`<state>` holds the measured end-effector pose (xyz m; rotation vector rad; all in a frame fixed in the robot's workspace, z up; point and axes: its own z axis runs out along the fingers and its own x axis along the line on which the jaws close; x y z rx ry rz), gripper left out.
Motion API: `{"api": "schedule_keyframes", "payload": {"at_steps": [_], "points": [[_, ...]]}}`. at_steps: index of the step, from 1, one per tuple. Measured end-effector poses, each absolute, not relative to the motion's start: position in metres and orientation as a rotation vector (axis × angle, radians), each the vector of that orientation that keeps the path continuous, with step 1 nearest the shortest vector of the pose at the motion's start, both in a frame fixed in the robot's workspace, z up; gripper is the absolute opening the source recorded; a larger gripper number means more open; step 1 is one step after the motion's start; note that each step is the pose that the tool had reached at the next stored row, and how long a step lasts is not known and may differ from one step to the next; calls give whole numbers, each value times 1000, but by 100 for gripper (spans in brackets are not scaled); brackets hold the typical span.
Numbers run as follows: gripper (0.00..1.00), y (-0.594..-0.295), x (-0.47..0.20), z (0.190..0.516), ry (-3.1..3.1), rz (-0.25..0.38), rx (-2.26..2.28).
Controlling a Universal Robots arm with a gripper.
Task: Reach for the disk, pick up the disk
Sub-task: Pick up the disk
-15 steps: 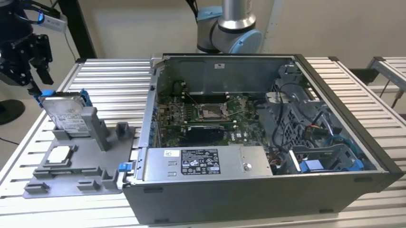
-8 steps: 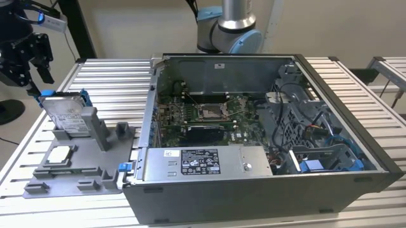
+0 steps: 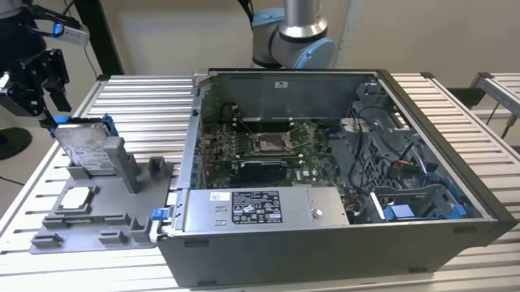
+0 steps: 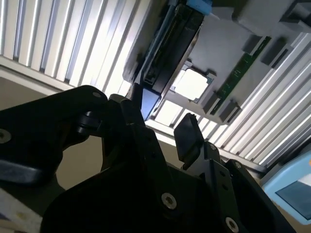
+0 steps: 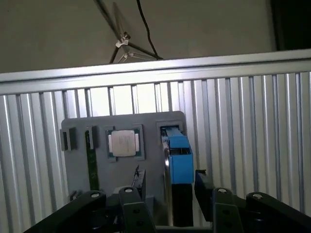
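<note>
The disk (image 3: 84, 148) stands on edge in a slot of the grey holder (image 3: 109, 210) on the exterior view's left, silver with a white label and a blue bracket. My gripper (image 3: 49, 112) hangs just above its upper end, open. In both wrist views the disk is edge-on, as a dark slab (image 4: 171, 51) and as a blue-capped edge (image 5: 179, 154), lined up with the gap between my black fingers (image 5: 201, 187). Nothing is held between them, and I cannot tell whether they touch the disk.
The holder also carries a small square chip (image 5: 124, 142) and a green memory stick (image 5: 91, 156). An open computer case (image 3: 341, 182) with a grey labelled box (image 3: 260, 210) stands close on the exterior view's right. All rest on a slatted metal table (image 3: 154, 103).
</note>
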<state>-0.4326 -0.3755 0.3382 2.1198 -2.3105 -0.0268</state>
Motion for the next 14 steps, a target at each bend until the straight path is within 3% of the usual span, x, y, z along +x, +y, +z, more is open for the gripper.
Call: {"api": "schedule_keyframes", "payload": {"at_steps": [14], "points": [[100,-373,-433,313,-2281,-13,2162]]}}
